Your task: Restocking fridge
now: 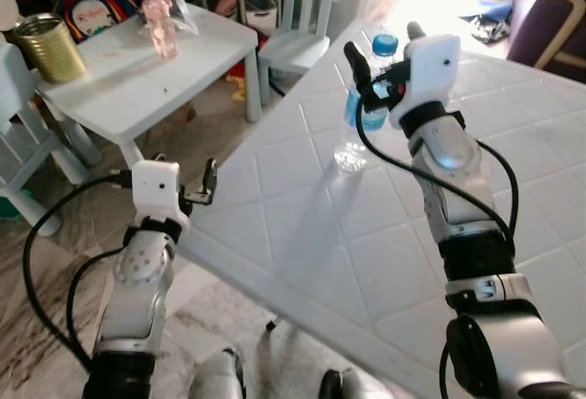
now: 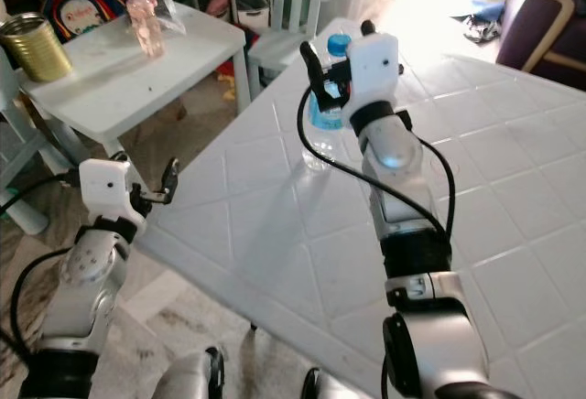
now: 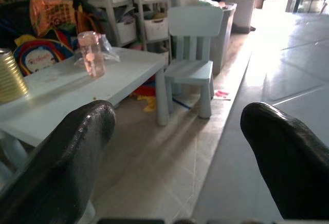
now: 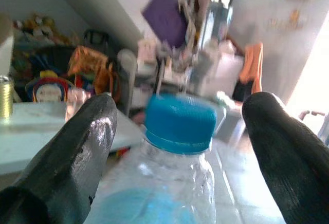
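right end effector [image 4: 177, 126]: fingers spread wide, flanking clear plastic water bottle with blue cap [image 4: 179, 124] | bottle upright on white tiled bench [image 1: 366, 253] | left end effector [image 3: 180, 147]: open, beside bench edge

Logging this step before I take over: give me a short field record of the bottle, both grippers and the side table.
target: water bottle, blue cap, upright on the white tiled table
right gripper: open, fingers either side of the bottle's top, not closed on it
left gripper: open, held beside the table's near edge
small table: holds a gold can and a pink bottle
beyond: a pale child's chair
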Available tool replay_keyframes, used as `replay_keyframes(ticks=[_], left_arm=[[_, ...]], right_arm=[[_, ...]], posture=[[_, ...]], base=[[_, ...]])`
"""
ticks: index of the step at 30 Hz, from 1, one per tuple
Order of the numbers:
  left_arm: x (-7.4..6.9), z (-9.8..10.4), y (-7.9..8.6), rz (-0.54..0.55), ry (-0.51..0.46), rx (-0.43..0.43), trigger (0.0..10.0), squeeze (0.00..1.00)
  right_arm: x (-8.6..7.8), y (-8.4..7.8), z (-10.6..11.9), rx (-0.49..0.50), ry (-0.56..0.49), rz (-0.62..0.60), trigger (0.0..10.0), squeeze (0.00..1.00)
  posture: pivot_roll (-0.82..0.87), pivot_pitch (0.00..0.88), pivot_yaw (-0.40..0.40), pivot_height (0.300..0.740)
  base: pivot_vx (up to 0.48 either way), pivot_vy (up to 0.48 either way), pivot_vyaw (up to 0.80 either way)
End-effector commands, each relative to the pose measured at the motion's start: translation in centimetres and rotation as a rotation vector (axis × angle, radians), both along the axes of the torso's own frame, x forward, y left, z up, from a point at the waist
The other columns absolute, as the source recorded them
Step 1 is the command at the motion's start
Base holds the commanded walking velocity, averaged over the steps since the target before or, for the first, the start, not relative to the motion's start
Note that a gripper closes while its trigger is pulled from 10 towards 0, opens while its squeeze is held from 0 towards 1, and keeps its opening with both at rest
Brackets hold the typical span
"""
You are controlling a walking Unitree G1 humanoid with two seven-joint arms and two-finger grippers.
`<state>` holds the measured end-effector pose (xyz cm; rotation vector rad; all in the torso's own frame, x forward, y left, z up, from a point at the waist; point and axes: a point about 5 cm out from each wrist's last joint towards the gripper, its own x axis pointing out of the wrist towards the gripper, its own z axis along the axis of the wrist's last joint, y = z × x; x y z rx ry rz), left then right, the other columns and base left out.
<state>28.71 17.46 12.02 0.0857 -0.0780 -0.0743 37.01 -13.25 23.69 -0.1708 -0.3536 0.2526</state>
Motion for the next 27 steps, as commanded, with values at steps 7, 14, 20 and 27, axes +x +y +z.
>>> replay_keyframes(ticks=[7,14,20,27], left_arm=[[-0.3,0.1,0.8,0.02,0.009,0.022,10.0,0.0],[-0.1,0.1,0.6,0.018,0.012,0.022,10.0,0.0],[0.1,0.1,0.6,0.012,0.015,0.024,10.0,0.0],[0.4,0.1,0.8,0.016,0.021,0.03,10.0,0.0]], right_arm=[[1.3,0.7,1.1,-0.004,0.003,0.039,0.0,0.0],[1.1,1.4,2.1,-0.003,-0.017,0.048,0.0,0.0],[0.8,1.4,1.8,0.037,0.041,0.006,0.0,0.0],[0.4,1.4,1.5,0.047,0.08,-0.022,0.0,0.0]], posture=[[0.14,0.146,-0.021,0.74],[0.13,0.138,-0.023,0.74],[0.13,0.13,-0.022,0.74],[0.12,0.123,-0.024,0.74]], base=[[0.0,0.0,0.0],[0.0,0.0,0.0],[0.0,0.0,0.0],[0.0,0.0,0.0]])
